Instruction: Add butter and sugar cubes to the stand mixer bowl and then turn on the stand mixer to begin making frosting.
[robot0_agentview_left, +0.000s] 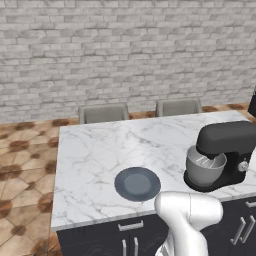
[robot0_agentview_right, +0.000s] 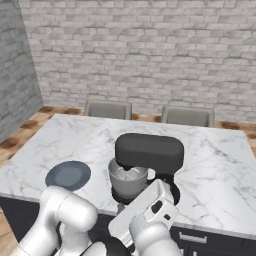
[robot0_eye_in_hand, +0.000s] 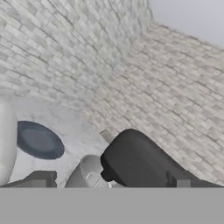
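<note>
**Jaws hanging back from the mixer, nothing in them**

Jaws first: in the hand view the two dark fingertips (robot0_eye_in_hand: 39, 178) poke up at the bottom left and bottom right, set wide apart with nothing between them, so they're open and holding nothing. The gripper (robot0_eye_in_hand: 109, 183) looks along at the black stand mixer (robot0_eye_in_hand: 140, 164), which sits bottom centre with its rounded head tilted across the frame. The stand mixer bowl (robot0_eye_in_hand: 85, 173) peeks out just left of the head, grey and round. A dark grey plate (robot0_eye_in_hand: 38, 140) lies mid-left on the marble surface (robot0_eye_in_hand: 74, 127).

Left base view: the stand mixer (robot0_agentview_left: 225, 150) stands at the right edge of the frame, near the front of the surface (robot0_agentview_left: 100, 145), with the bowl (robot0_agentview_left: 205, 167) tucked under its head. The plate (robot0_agentview_left: 137, 183) is lower centre, well apart from the mixer. Two grey chairs (robot0_agentview_left: 104, 113) line the far side, upper centre.

Right base view: mixer (robot0_agentview_right: 150, 152) dead centre, bowl (robot0_agentview_right: 127, 180) under the head at its left, plate (robot0_agentview_right: 68, 175) at mid-left. The white arm fills the bottom of the frame, just in front of the mixer.

I can't make out the butter or sugar cubes anywhere.
</note>
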